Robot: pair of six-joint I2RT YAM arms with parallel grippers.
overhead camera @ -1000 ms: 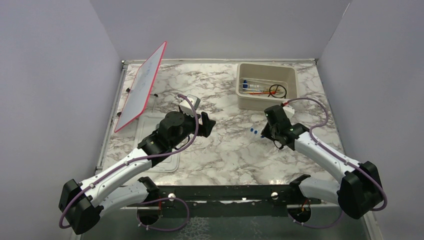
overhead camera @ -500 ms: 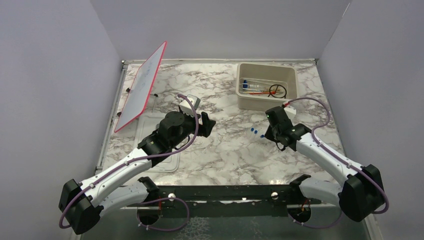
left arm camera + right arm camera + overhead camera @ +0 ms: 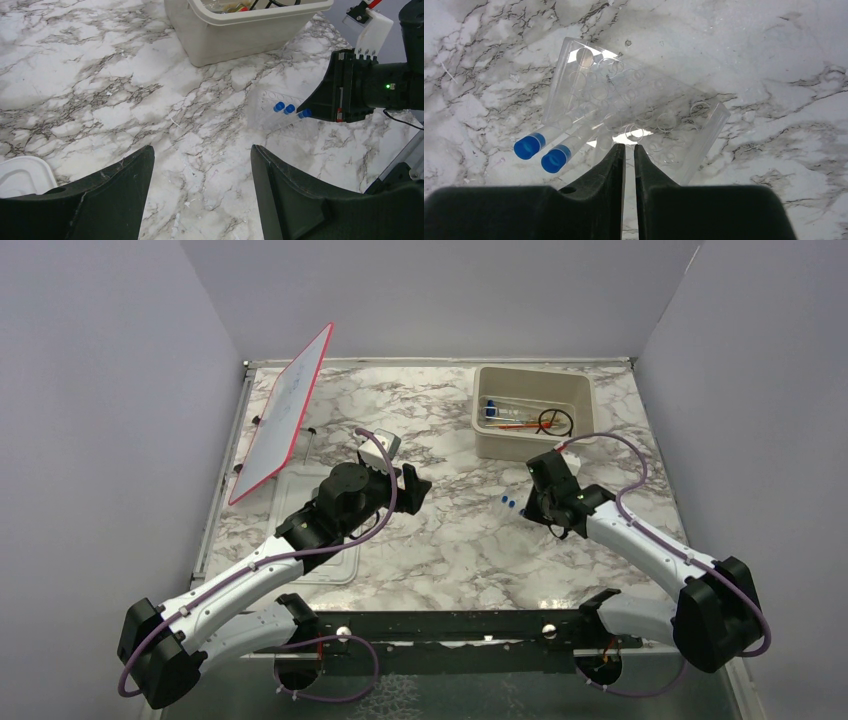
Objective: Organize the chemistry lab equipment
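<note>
Most of the loose kit looks put away. Inside the beige tub (image 3: 520,445) I can pick out an orange-red stick (image 3: 515,426), a black wire ring (image 3: 556,421) and a clear vessel with one blue end (image 3: 497,407). What is left, as I judge it, is the clear rack (image 3: 634,115) on the marble just in front of the tub, with the rack tubes (image 3: 555,159) sticking out of it. My right gripper (image 3: 629,150) is down at that rack with its fingers drawn almost together, only a slit between them. I cannot tell whether they pinch a tube, the rack's wall, or nothing. The left wrist view shows a third blue cap right at that gripper's tip, while the right wrist view shows only two, so one may be hidden between the fingers. My left gripper (image 3: 201,150) has its fingers wide apart and empty, well off to the tub's left. The tub's contents are tiny from above and cut off in the left wrist view. I can make out no tongs or hexagonal piece anywhere.
</note>
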